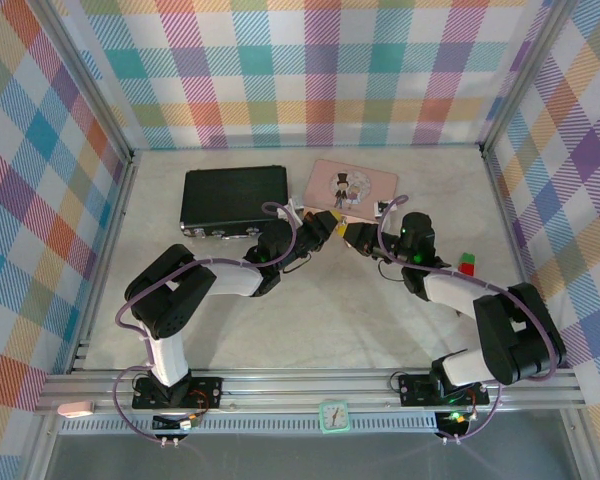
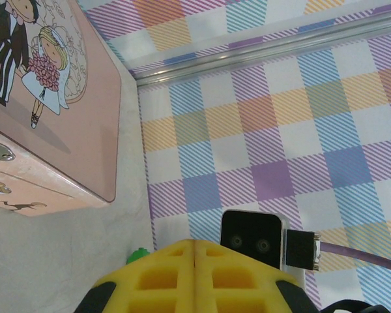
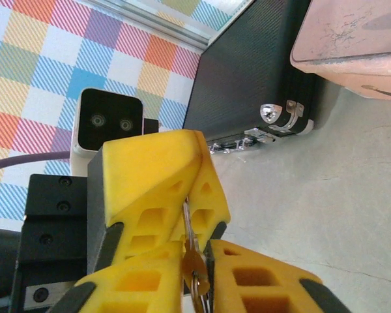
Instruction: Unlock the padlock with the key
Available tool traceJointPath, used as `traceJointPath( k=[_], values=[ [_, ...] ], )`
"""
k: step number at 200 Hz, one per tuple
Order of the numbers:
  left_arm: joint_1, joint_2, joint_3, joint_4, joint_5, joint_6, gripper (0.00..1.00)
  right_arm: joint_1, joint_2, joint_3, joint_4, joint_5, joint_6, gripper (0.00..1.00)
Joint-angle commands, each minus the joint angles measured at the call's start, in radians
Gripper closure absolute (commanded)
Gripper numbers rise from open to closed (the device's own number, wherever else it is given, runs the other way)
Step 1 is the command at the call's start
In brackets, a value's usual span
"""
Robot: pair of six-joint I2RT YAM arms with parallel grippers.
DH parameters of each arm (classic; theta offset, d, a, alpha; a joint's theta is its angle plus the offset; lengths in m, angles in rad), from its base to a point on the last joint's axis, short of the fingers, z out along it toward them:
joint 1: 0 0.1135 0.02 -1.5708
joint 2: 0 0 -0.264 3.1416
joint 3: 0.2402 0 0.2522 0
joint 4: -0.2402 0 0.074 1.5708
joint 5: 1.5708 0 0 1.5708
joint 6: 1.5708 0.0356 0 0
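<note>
Left arm (image 1: pixel 195 285), right arm (image 1: pixel 480 300), jaws tip-to-tip

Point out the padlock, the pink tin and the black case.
padlock (image 3: pixel 194 268), right wrist view, brass body
pink tin (image 1: pixel 352 188), top external view, middle of lid
black case (image 1: pixel 232 195), top external view, lid

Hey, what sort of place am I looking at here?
Most likely a robot manipulation test cell in a lab: a left arm and a right arm bolted to an aluminium frame rail, a tabletop boxed in by plaid fabric panels, and props like a pink tin.
</note>
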Motion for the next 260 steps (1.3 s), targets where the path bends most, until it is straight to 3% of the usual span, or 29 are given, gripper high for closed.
traceJointPath(
  k=[1, 45, 66, 73, 84, 94, 106, 121, 152, 194, 207, 233, 248, 260],
  values=[
    [-0.008, -0.016, -0.003, 0.073, -0.006, -0.015, 1.00, 0.008, 0.015, -0.003, 0.065, -0.001, 0.013, 0.87],
    [-0.008, -0.018, -0.013, 0.091, -0.016, -0.027, 1.00, 0.008, -0.006, -0.003, 0.042, 0.008, -0.017, 1.00],
    [-0.008, -0.016, -0.015, 0.095, -0.015, -0.030, 1.00, 0.006, -0.030, 0.001, -0.008, 0.006, -0.063, 1.00],
    [-0.007, -0.017, -0.017, 0.097, -0.015, -0.030, 0.90, 0.006, -0.041, 0.007, -0.039, 0.007, -0.090, 1.00],
    [-0.004, -0.015, -0.020, 0.111, -0.010, -0.029, 0.66, 0.006, -0.062, 0.017, -0.111, 0.008, -0.144, 1.00],
    [0.000, -0.010, -0.020, 0.122, 0.007, -0.033, 0.53, 0.004, -0.075, 0.037, -0.182, -0.015, -0.205, 1.00],
    [0.007, 0.000, -0.018, 0.132, 0.035, -0.042, 0.45, 0.000, -0.080, 0.071, -0.265, -0.055, -0.270, 1.00],
    [0.014, 0.015, -0.015, 0.145, 0.071, -0.052, 0.42, -0.006, -0.080, 0.100, -0.334, -0.100, -0.321, 1.00],
    [0.012, 0.022, -0.023, 0.150, 0.101, -0.053, 0.52, -0.019, -0.075, 0.113, -0.349, -0.139, -0.331, 1.00],
    [0.013, 0.012, -0.034, 0.147, 0.105, -0.047, 1.00, -0.026, -0.059, 0.120, -0.345, -0.146, -0.323, 1.00],
    [0.012, 0.011, -0.036, 0.148, 0.103, -0.045, 1.00, -0.029, -0.068, 0.120, -0.346, -0.144, -0.316, 1.00],
    [0.012, 0.000, -0.055, 0.147, 0.072, -0.040, 1.00, -0.035, -0.109, 0.106, -0.356, -0.121, -0.297, 0.61],
    [0.013, -0.004, -0.060, 0.146, 0.058, -0.036, 1.00, -0.035, -0.128, 0.097, -0.344, -0.113, -0.273, 0.47],
    [0.012, -0.005, -0.059, 0.146, 0.056, -0.036, 1.00, -0.036, -0.133, 0.086, -0.321, -0.107, -0.244, 0.43]
  ],
)
